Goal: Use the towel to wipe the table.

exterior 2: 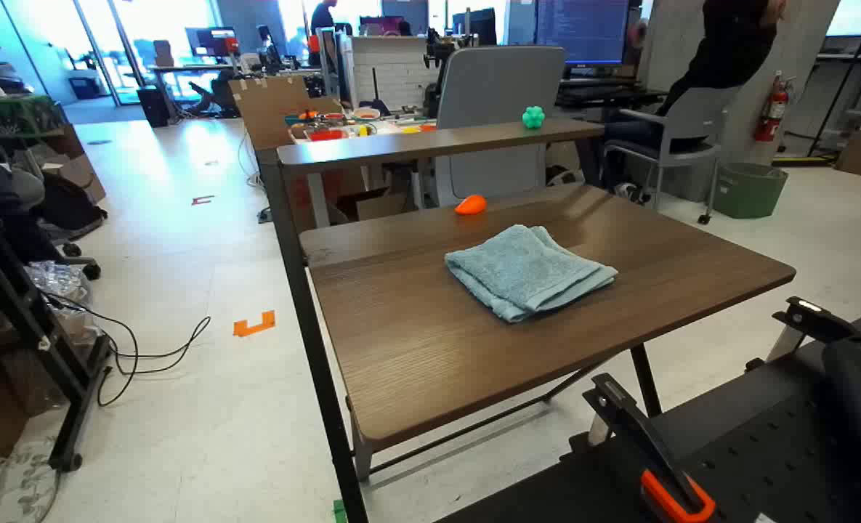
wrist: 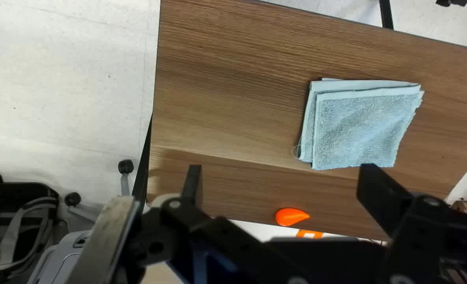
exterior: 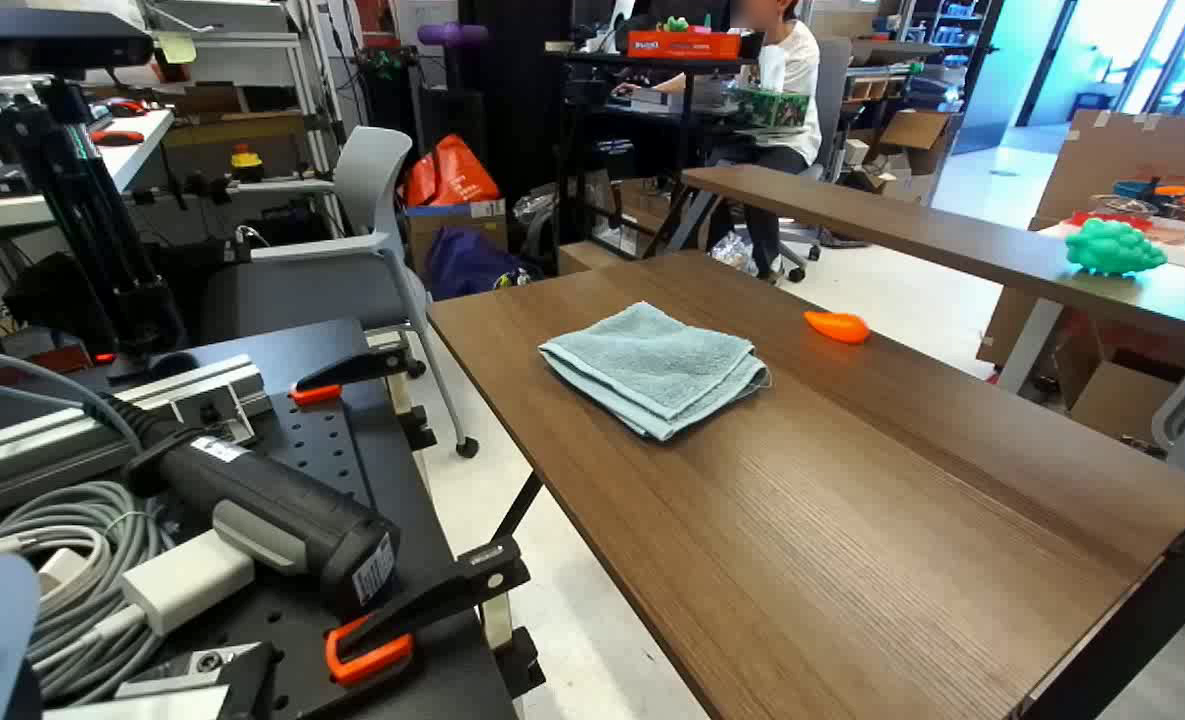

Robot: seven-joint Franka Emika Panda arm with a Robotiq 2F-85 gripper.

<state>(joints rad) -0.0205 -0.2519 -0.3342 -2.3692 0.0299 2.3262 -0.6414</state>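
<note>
A light blue folded towel [exterior: 657, 362] lies flat on the brown wooden table [exterior: 852, 510], in layers with uneven corners. It also shows in an exterior view [exterior 2: 524, 270] and at the upper right of the wrist view [wrist: 361, 130]. The table shows there too [exterior 2: 408, 349] [wrist: 225, 98]. My gripper [wrist: 282, 173] is in the wrist view only. Its two black fingers are spread wide with nothing between them. It is above the table and apart from the towel; the right fingertip overlaps the towel's lower edge in the picture. The gripper is out of both exterior views.
An orange teardrop-shaped object [exterior: 838, 326] lies near the table's edge by the raised shelf [exterior: 912, 228]; it also shows in the wrist view [wrist: 291, 216]. A green bumpy toy [exterior: 1114, 247] sits on the shelf. A black bench [exterior: 312, 450] with clamps stands beside the table.
</note>
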